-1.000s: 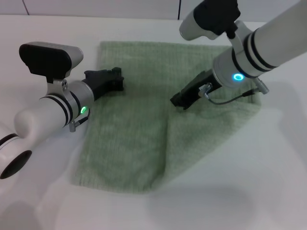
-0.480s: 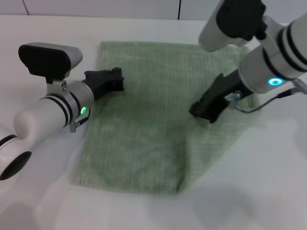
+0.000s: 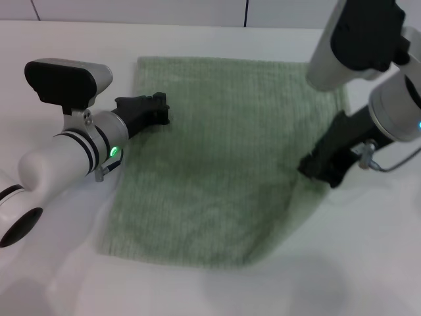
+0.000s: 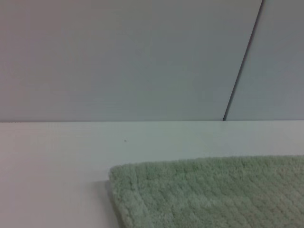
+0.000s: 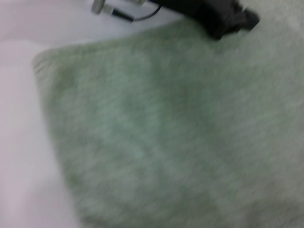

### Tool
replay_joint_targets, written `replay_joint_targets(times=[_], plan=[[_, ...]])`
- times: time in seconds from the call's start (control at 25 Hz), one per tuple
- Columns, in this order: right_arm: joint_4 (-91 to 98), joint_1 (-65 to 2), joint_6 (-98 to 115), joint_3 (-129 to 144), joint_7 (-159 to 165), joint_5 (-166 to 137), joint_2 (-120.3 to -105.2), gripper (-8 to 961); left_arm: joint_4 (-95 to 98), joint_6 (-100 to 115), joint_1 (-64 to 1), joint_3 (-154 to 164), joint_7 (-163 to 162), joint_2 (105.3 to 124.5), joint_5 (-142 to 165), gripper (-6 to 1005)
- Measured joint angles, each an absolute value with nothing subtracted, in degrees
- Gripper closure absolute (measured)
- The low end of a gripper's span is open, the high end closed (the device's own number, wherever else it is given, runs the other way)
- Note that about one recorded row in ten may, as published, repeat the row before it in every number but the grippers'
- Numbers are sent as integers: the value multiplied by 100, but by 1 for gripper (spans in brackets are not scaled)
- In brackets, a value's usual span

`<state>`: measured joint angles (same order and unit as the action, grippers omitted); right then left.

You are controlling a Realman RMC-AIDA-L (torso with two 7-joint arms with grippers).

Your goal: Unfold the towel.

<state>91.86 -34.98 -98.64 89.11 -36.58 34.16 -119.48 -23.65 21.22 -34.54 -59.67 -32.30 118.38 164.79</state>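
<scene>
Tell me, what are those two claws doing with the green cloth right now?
Left claw resting on the towel near its far-left corner. Right claw at the towel's right edge. Towel mostly spread; near-right part not flat yet. Nothing in the way.

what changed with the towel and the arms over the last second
The right tool swept toward the robot's right, dragging the folded flap of the towel outward; the fold line travelled with it and the towel now lies nearly flat, only its right edge by the tool still raised. The left tool stayed put on the towel's left edge, and the far-left corner did not shift.
</scene>
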Motion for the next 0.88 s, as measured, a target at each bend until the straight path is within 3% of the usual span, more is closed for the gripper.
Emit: replay_joint_targets(times=[0.56,0.88], plan=[[8691,-3475,-10188,9924,-3013,2947,-11933,933,-2374,2119,-3454,-5994,-3233,11829,16479,1001],[8935,-3556,-10170,9975,-3008,2977,-11932,819,-2373,2137,-3454,-5995,-3234,11823,16479,1001]])
